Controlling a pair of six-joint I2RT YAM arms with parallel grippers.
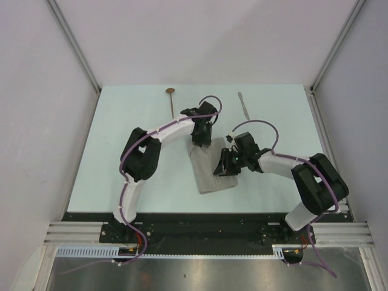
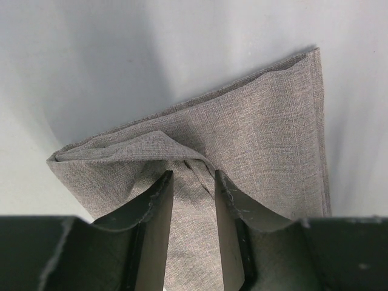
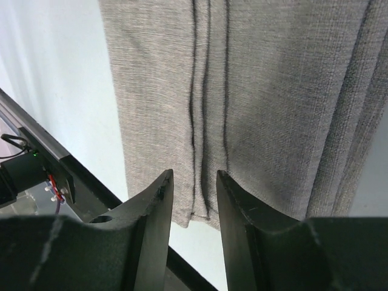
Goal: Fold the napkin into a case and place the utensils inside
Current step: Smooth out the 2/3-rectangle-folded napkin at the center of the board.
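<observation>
1. Though folded into a narrow layered strip, lies slantwise near the middle of the table point(image 1: 109, 121) (the napkin point(image 1: 209, 179), grey-beige weave).
2. Poised at a puckered ridge at the strip's far end: left gripper point(image 2: 193, 176), jaws part open astride the raised fold, wrinkles fanning out from the ridge.
3. Poised over the strip's right edge: right gripper point(image 3: 194, 174), jaws parted, cloth lying flat underneath, nothing pinched between them.
4. Visible from the right wrist: stacked fold edges as dark lines running along the cloth, plus a black rail point(image 3: 57, 160) off to the left at the table's near border.
5. Bare on the table beyond the napkin, well apart from it and from each other: spoon point(image 1: 171, 102) on the far left (copper bowl pointing away), knife point(image 1: 244, 106) on the far right.
6. In the way from above: both wrists, hiding the strip's far end and part of its right edge; left wrist just beside the tip of the spoon's handle.
</observation>
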